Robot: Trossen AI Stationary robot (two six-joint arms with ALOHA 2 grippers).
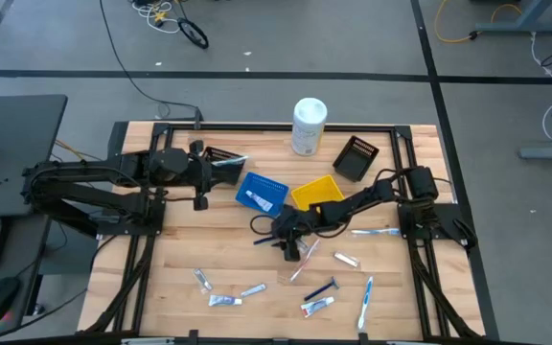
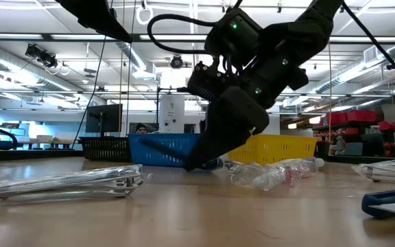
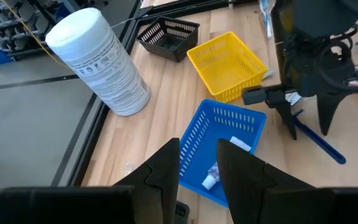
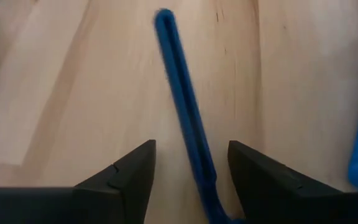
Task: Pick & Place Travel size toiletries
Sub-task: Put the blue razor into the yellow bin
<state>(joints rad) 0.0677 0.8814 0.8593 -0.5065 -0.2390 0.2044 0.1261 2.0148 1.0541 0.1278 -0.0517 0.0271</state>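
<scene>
At table centre, just in front of the blue bin [image 1: 262, 193] and the yellow bin [image 1: 316, 192]: right gripper [image 1: 287, 237] lowered to the wood, fingers spread wide, straddling a slim blue-handled razor [image 4: 185, 118] lying flat between them. Not yet clamped; handle passes lengthwise through the gap, aligned for a pinch across its narrow width. Tips at or very near the surface in the low view, as a flat, thin item likely demands.

Above the rear left of the table, well above the blue bin's rim: left gripper [image 3: 197, 168], fingers partly apart, nothing visible between them. Aimed down at the blue bin, which holds at least one small white tube [image 3: 225, 163]. Probably waiting while the right arm works.

Across the front half of the table: remaining travel size toiletries scattered loose, including small white tubes [image 1: 225, 300], a pale toothbrush [image 1: 365, 299], a dark-handled razor [image 1: 320, 287] and a clear-wrapped item [image 2: 273, 173] beside the right gripper. Well spaced, so single picks without crowding look feasible.

At the rear edge: large white canister [image 1: 309, 126] upright, black bin [image 1: 356, 158] beside it, both clear of the working zone.

Judged step: closing on the blue razor, then transfer to a bin. Risk: thin handle slipping or pivoting on closure.
</scene>
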